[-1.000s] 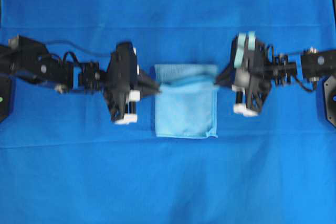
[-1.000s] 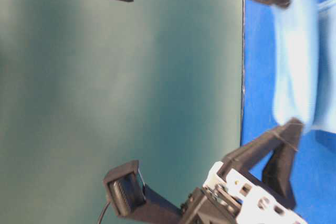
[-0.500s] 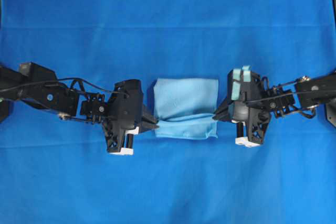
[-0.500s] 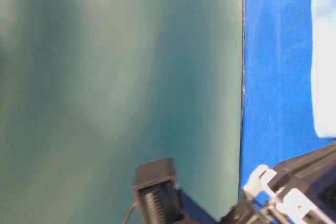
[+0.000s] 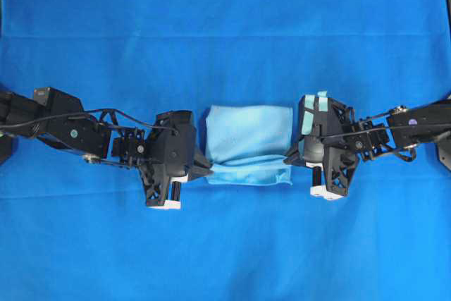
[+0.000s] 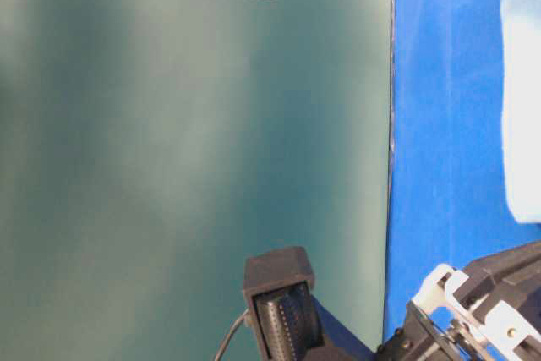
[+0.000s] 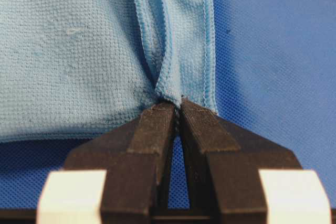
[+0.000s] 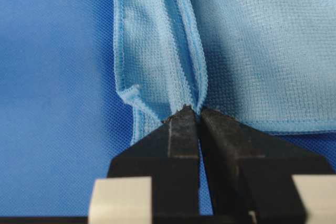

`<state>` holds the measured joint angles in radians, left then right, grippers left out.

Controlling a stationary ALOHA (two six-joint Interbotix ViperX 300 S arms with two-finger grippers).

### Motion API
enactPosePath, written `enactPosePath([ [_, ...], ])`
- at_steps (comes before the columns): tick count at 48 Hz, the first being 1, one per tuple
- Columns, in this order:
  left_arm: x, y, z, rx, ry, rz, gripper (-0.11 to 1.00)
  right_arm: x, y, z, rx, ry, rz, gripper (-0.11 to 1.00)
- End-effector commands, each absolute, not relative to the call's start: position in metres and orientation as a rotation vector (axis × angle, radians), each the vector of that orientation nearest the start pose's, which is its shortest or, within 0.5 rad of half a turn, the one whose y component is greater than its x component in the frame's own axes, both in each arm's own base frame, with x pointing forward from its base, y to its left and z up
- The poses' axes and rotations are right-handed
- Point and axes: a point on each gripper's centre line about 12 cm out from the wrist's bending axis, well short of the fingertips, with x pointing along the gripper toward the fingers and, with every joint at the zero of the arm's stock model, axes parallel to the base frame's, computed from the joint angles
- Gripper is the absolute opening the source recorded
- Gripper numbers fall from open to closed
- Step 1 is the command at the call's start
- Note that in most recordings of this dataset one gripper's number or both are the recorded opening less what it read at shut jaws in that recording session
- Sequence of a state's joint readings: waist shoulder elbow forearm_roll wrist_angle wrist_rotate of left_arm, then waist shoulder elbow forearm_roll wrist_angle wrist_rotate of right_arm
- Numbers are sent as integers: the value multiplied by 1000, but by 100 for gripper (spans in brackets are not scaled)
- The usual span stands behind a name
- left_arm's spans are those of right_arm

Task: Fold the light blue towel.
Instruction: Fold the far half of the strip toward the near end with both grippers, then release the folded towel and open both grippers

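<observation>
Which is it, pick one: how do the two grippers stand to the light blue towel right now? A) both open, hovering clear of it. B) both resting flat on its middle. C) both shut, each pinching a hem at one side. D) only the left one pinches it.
C: the left gripper and the right gripper each close on the hem of the light blue towel.

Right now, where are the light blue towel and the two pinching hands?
light blue towel (image 5: 248,132), overhead view, flat upper layer.
left gripper (image 7: 177,109), left wrist view, between the closed fingers' tips.
right gripper (image 8: 197,113), right wrist view, between the closed fingers' tips.
</observation>
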<state>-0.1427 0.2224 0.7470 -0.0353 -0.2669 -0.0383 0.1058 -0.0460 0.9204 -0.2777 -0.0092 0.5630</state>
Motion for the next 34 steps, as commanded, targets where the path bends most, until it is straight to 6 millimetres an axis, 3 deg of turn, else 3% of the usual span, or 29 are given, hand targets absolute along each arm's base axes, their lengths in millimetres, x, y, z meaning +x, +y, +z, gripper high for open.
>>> enactPosePath([
  [1, 384, -56, 91, -17, 678, -108, 2, 319, 36, 117, 229, 840, -12, 5],
  [6, 385, -56, 94, -20, 667, -108, 5, 320, 39, 119, 226, 835, -4, 31],
  [9, 385, -55, 97, -23, 664, -106, 18, 321, 41, 121, 224, 831, 2, 51],
  [12, 384, -55, 102, -25, 652, -106, 36, 321, 42, 125, 221, 823, 6, 62],
  [18, 381, -55, 122, -14, 615, -113, 74, 321, 45, 140, 209, 798, 16, 55],
  [21, 378, -55, 134, -11, 604, -116, 86, 319, 46, 151, 198, 782, 21, 55],
  [34, 352, -47, 184, -14, 562, -112, 78, 297, 38, 208, 144, 709, 1, 56],
])
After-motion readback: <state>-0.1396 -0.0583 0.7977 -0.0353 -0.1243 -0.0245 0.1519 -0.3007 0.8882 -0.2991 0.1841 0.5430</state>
